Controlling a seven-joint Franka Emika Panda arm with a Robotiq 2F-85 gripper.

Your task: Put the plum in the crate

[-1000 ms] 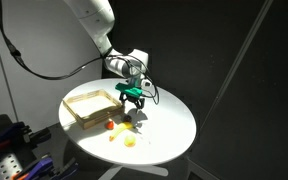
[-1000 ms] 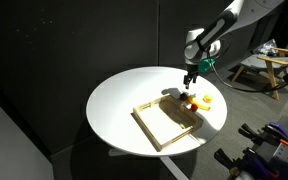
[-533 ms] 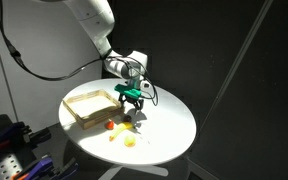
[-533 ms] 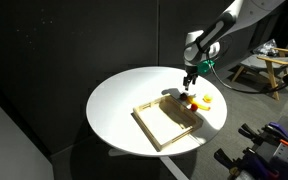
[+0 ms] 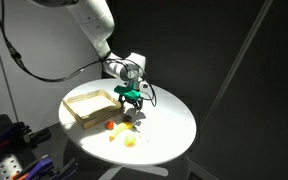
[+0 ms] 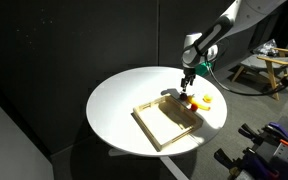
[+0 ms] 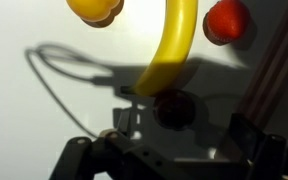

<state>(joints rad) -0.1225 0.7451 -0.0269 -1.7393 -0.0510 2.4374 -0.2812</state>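
The plum (image 7: 174, 108) is a small dark round fruit in the gripper's shadow on the white table. It lies just below the tip of a banana (image 7: 174, 50). My gripper (image 7: 184, 132) is open, and the plum sits below its fingers, apart from both. In both exterior views the gripper (image 5: 132, 101) (image 6: 187, 88) hangs just above the fruits, beside the crate (image 5: 89, 104) (image 6: 166, 124), a shallow light-wood tray with nothing in it. I can make out the plum in the exterior views.
A brighter red fruit (image 7: 227, 20) (image 5: 110, 125) and a yellow-orange fruit (image 7: 94, 8) (image 5: 130, 141) lie near the banana. The round white table (image 5: 169, 125) (image 6: 119, 100) ends close behind the fruits. Dark and pale grey walls stand on some sides of it.
Almost nothing differs; the gripper stays over the fruits and no fruit has moved.
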